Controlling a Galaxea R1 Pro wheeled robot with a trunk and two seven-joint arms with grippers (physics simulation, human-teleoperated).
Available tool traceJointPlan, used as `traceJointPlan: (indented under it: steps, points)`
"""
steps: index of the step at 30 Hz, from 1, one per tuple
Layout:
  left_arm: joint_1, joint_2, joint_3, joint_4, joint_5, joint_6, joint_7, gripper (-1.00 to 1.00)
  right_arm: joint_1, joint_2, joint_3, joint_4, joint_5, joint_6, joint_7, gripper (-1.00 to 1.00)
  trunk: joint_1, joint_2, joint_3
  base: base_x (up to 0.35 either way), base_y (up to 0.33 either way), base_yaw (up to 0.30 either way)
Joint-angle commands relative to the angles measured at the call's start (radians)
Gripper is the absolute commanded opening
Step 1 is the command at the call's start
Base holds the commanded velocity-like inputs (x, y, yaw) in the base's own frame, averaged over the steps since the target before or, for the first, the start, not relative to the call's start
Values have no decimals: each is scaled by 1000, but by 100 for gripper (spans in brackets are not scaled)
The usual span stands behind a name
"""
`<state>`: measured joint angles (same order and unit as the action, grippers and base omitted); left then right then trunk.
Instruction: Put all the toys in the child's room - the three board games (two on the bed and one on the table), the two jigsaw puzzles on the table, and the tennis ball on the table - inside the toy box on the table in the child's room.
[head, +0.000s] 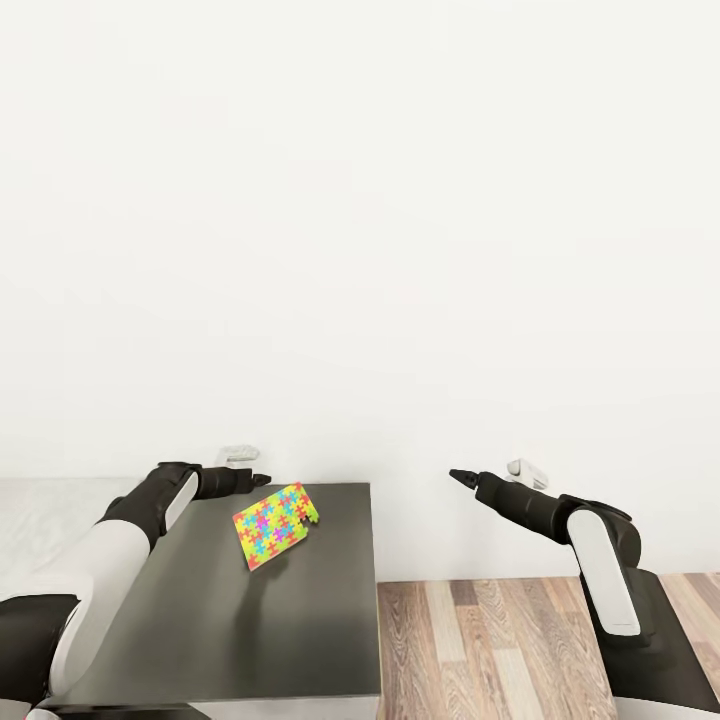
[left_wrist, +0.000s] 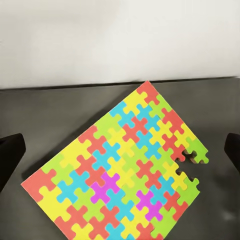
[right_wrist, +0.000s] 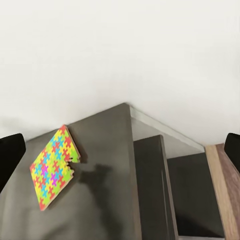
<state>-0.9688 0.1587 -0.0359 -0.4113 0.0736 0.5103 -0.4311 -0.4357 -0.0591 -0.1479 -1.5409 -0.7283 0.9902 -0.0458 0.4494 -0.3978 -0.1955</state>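
Note:
One jigsaw puzzle, a thin slab of yellow, pink, blue and green pieces, rests on the table's dark grey shelf section near its back edge. It looks tilted, with a shadow beneath it. My left gripper hovers just behind and above it, open; the left wrist view has the jigsaw puzzle between the dark fingertips, which do not touch it. My right gripper is open and holds nothing, out over the floor to the right of the shelf. From there the jigsaw puzzle lies off to one side.
A plain white wall stands directly behind the shelf. The pale desk top joins on at the left. Wood-plank floor lies right of the shelf, whose side has open dark compartments.

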Motion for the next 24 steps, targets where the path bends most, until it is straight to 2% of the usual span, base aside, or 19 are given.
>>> traceJointPlan:
  steps: [1,14,24]
  points:
    - [-1,1,-4,-1,8,7,0,100,-1,0,-1,-1,-6,5,-5,100,1,-2,-3,0,0,0]
    - [-1,0,-4,-1,8,7,1,100,-1,0,1,-1,-8,5,-5,100,1,-2,-17,0,0,0]
    - [-1,-1,-5,-1,8,7,0,100,-1,0,0,-1,-8,5,-5,100,1,-2,-19,0,0,0]
